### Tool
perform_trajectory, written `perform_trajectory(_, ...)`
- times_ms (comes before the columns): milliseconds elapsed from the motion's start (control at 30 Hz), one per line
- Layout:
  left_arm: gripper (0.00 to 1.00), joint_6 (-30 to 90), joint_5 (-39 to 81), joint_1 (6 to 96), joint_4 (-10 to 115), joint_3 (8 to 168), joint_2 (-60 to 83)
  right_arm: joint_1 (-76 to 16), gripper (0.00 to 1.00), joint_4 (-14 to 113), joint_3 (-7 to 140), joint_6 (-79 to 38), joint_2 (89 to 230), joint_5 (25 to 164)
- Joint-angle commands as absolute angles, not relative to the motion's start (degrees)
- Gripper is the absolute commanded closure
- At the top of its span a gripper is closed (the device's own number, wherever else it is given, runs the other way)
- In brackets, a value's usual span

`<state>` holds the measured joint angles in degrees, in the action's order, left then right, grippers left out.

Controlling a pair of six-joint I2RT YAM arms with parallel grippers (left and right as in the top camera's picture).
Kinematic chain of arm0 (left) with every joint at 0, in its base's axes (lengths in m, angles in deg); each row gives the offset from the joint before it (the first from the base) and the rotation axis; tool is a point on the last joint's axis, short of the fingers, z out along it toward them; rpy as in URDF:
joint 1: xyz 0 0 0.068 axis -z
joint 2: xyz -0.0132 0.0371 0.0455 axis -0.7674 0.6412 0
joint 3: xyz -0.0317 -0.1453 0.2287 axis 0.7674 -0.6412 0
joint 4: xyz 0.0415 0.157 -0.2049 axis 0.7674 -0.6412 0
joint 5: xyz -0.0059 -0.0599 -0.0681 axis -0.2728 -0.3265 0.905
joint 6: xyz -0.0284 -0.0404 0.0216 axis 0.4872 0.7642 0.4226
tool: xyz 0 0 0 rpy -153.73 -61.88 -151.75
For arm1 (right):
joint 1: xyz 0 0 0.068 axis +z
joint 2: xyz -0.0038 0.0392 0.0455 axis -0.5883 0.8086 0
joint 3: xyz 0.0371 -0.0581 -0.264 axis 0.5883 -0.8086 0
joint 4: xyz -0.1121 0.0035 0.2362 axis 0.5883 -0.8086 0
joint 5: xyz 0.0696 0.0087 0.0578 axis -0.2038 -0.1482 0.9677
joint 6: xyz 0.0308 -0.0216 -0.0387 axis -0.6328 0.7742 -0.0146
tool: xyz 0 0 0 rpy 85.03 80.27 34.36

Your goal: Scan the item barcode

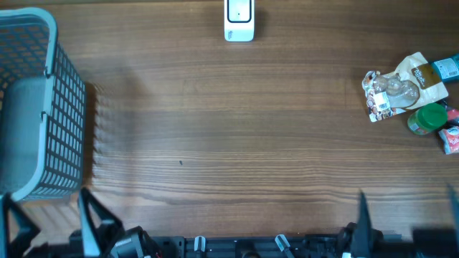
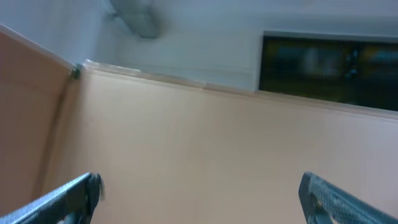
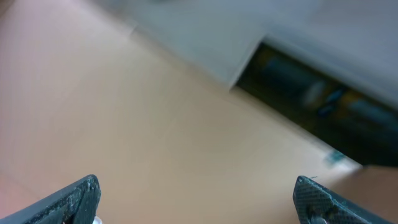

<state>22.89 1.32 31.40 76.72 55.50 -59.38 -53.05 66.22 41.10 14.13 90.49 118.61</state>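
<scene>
A crinkled white-and-brown packet (image 1: 393,90) lies at the table's (image 1: 215,129) right edge beside a green-capped bottle (image 1: 428,118), while the left gripper (image 2: 199,185) and right gripper (image 3: 196,188) gape wide, empty.

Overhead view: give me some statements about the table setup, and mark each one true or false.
1. The white scanner sits at the far edge of the table. True.
2. The grey basket stands on the robot's right. False: it stands on the left.
3. A green-capped container lies beside a packet on the right. True.
4. The left gripper grips an item. False: it is open and empty.
5. The right gripper is open. True.
</scene>
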Motion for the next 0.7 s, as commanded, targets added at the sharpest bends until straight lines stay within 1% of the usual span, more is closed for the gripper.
perform_trajectory(0, 0.00, 25.84, 9.41, 31.13, 83.23, 47.94, -58.74, -52.92, 0.00, 67.99, 28.40, 16.38, 89.86, 128.10)
perform_trajectory(33, 0.00, 25.84, 9.38, 31.13, 83.60, 45.79, -58.74, -52.92, 0.00, 70.83, 23.30, 10.61, 89.86, 126.42)
perform_trajectory(67, 0.00, 25.86, 9.51, 31.13, 83.45, 43.45, -58.74, -52.92, 0.00, 74.59, 17.10, 2.21, 89.86, 122.72)
perform_trajectory(167, 0.00, 25.88, 10.63, 31.16, 83.32, 39.59, -58.74, -52.92, 0.00, 81.17, 7.87, -8.15, 89.86, 120.95)
perform_trajectory(333, 0.00, 25.62, 13.01, 31.13, 83.56, 32.18, -58.74, -52.92, 0.00, 85.43, 0.03, -9.37, 89.86, 120.76)
perform_trajectory(467, 0.00, 25.67, 14.76, 31.16, 85.79, 23.17, -58.74, -52.92, 0.00, 85.11, -2.84, -8.91, 89.86, 118.59)
perform_trajectory(567, 0.00, 25.62, 15.39, 31.13, 88.37, 19.22, -58.74, -52.92, 0.00, 81.56, -5.59, -8.69, 89.90, 114.81)
perform_trajectory(667, 0.00, 25.43, 15.39, 31.16, 89.59, 14.80, -58.74, -52.92, 0.00, 81.30, -6.16, -8.71, 91.02, 114.66)
